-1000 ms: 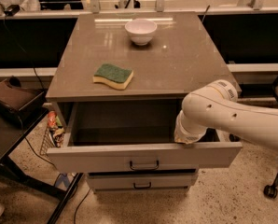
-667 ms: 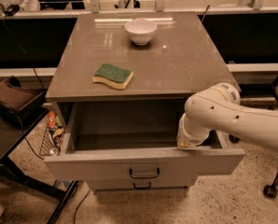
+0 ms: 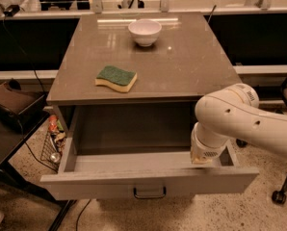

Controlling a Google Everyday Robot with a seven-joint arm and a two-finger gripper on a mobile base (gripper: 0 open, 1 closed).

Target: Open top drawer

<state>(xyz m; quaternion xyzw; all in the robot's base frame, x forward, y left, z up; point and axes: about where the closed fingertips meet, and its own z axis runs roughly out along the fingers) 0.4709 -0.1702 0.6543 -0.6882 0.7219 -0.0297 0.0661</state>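
Note:
The top drawer [image 3: 110,183] of the grey cabinet stands pulled far out toward the camera. Its deep plain grey interior [image 3: 134,129] is exposed. Its small black bar handle [image 3: 150,193] sits at the centre of the front panel. My gripper [image 3: 202,160] hangs at the end of the white arm [image 3: 235,117]. It reaches down into the drawer's right end, just behind the front panel. The lower drawer is hidden under the pulled-out front.
A green and yellow sponge [image 3: 116,78] and a white bowl [image 3: 144,32] sit on the cabinet top [image 3: 182,66]. A dark side table [image 3: 8,129] and a wire basket of items [image 3: 54,138] stand at the left. A chair caster [image 3: 278,196] is at the right.
The top drawer has slid further out toward the camera. My arm and gripper have moved forward with its right end.

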